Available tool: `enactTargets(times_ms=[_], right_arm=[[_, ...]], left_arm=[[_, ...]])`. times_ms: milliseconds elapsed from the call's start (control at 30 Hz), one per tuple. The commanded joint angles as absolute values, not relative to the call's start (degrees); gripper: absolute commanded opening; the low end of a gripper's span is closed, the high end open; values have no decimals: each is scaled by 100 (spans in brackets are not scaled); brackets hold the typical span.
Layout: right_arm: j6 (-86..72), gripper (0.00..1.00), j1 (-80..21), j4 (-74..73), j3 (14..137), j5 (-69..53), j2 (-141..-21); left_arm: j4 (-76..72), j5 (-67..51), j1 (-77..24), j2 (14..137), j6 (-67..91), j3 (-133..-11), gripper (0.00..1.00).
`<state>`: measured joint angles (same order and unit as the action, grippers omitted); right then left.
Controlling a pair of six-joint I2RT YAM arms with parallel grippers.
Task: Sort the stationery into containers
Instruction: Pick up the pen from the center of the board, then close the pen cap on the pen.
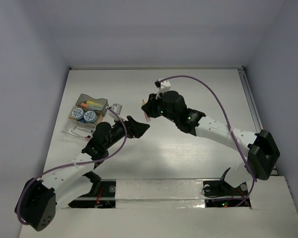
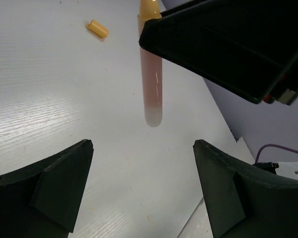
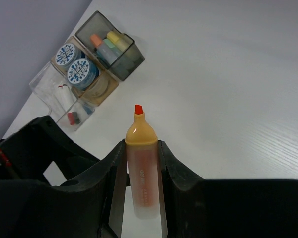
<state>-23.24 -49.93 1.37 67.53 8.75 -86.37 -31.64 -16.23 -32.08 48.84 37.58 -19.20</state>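
My right gripper (image 3: 140, 148) is shut on an uncapped orange highlighter (image 3: 141, 173), its red tip pointing away from the wrist. In the top view this highlighter (image 1: 146, 110) hangs above the table's middle. My left gripper (image 2: 143, 144) stands open just below it with nothing between its fingers, and the highlighter's pale end (image 2: 152, 89) hangs ahead of it. An orange cap (image 2: 97, 28) lies on the table beyond. At the left stand the containers: a grey box (image 3: 120, 63) with several pastel markers, two round blue-white pots (image 3: 82, 69) and a clear tray (image 3: 49, 87) with small items.
The containers (image 1: 87, 116) cluster near the table's left edge, close to my left arm's forearm (image 1: 102, 139). Purple cables loop over both arms. Walls close in the table at the back and both sides.
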Motion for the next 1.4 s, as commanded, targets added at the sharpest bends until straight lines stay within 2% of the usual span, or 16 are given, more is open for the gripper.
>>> enactTargets(times_ms=[0,300,400,433,533,633,967,1000,1033,1100,1133,1200,1267,1300,1367], right_arm=[[-2435,0,-5063,536,6706,817,-8473],[-2549,0,-5115,703,6531,615,-8446],[-2601,0,-5115,756,6451,580,-8455],[-2610,0,-5115,782,6434,563,-8446],[-2645,0,-5115,861,6407,493,-8438],[-2663,0,-5115,905,6407,457,-8438],[-2672,0,-5115,1020,6337,826,-8279],[-2646,0,-5115,993,6354,844,-8288],[-2637,0,-5115,984,6372,844,-8288],[-2637,0,-5115,949,6372,861,-8288],[-2654,0,-5115,958,6355,879,-8297],[-2663,1,-5115,975,6311,896,-8288],[-2681,12,-5115,950,6284,905,-8279],[-2672,29,-5115,906,6293,1010,-8279],[-2628,50,-5115,792,6249,1194,-8174]], left_arm=[[-4156,-1424,-3339,5245,3736,-2188,79],[-4596,-1292,-3393,5879,3691,-2470,69],[-4614,-1222,-3393,5994,3657,-2487,60],[-4614,-1213,-3393,6020,3656,-2505,51],[-4702,-1230,-3393,6152,3647,-2505,39],[-4772,-1265,-3445,6284,3647,-2514,33],[-4693,-1336,-3445,6231,3542,-2496,31],[-4667,-1336,-3445,6223,3507,-2505,27],[-4650,-1319,-3445,6214,3498,-2514,17],[-4571,-1205,-3445,6170,3472,-2505,3],[-4518,-1074,-3445,6118,3472,-2505,0],[-4509,-1002,-3445,6074,3454,-2487,0],[-4509,-984,-3445,6056,3419,-2452,0],[-4517,-984,-3445,6038,3410,-2435,0],[-4518,-984,-3445,6021,3340,-2365,0]])
